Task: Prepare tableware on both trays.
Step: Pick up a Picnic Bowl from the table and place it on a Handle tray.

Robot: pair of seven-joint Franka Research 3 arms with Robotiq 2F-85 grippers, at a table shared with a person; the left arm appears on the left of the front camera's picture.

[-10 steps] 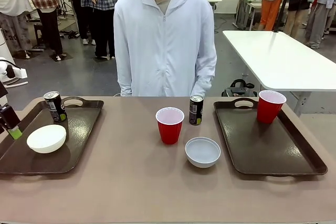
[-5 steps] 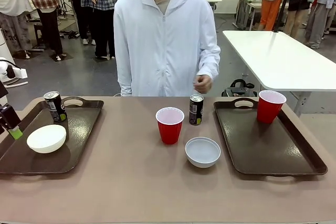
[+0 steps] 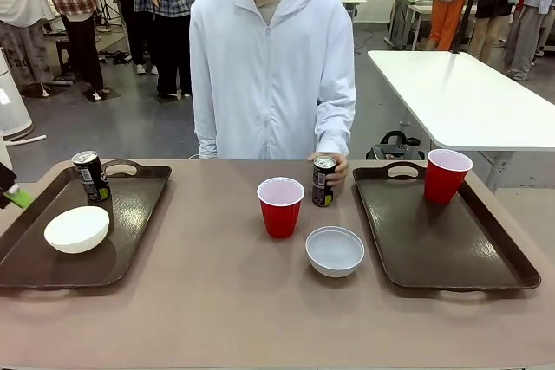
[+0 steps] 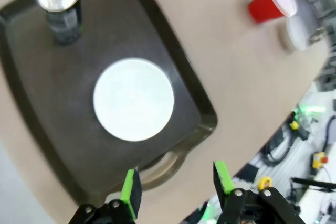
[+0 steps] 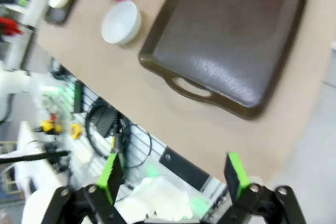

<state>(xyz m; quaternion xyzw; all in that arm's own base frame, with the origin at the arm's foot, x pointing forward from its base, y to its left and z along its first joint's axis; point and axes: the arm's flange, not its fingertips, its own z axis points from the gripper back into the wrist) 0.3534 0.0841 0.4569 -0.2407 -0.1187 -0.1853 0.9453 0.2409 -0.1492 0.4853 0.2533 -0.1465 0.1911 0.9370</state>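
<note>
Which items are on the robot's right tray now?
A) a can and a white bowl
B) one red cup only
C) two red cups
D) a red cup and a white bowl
B: the right tray carries just a red cup at its far corner, while the second cup, a bowl and a can stand on the table between the trays.

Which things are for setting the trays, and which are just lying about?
For the job: left tray, left can, left bowl, right tray, right cup, middle cup, middle bowl, middle can with a hand on it.
Just lying about: white table behind, black cables.
</note>
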